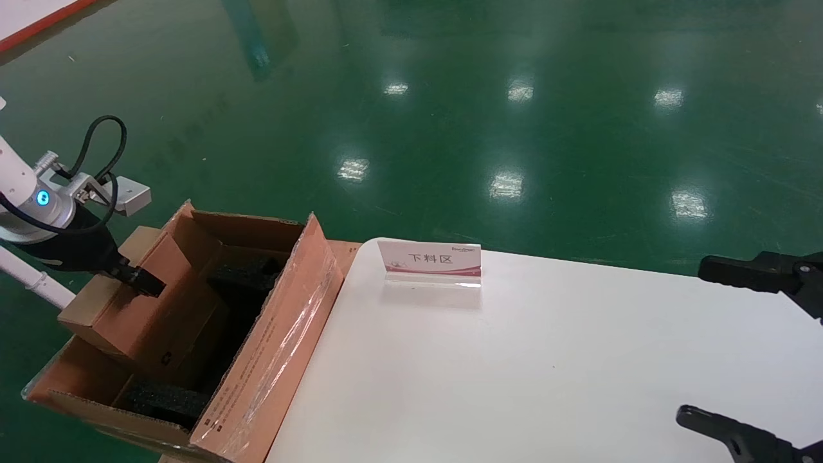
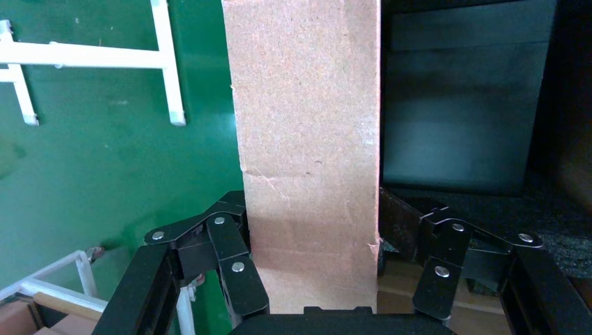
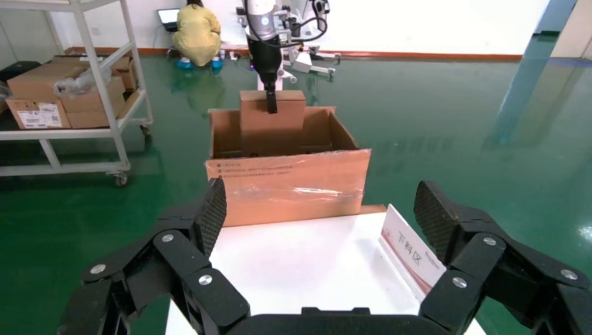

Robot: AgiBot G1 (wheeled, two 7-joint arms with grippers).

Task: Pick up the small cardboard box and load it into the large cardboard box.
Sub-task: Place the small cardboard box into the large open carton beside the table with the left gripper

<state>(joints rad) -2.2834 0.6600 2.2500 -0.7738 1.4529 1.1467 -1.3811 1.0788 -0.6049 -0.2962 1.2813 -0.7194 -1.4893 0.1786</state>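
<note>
The left claw (image 2: 311,279) pinches the small cardboard box (image 2: 307,139): in the left wrist view the carton stands between the two fingers (image 2: 241,276), and both fingers press on its opposite sides. In the head view the small cardboard box (image 1: 122,302) is tilted at the far-left wall of the large cardboard box (image 1: 270,347), partly lowered inside it, near the black foam blocks (image 1: 164,399). The large cardboard box stands just beside the left end of the white bench (image 1: 546,373), which carries a sign stand (image 1: 431,263). The right claw (image 3: 321,216) hangs over the right part of the bench, fingers spread wide, holding nothing.
</note>
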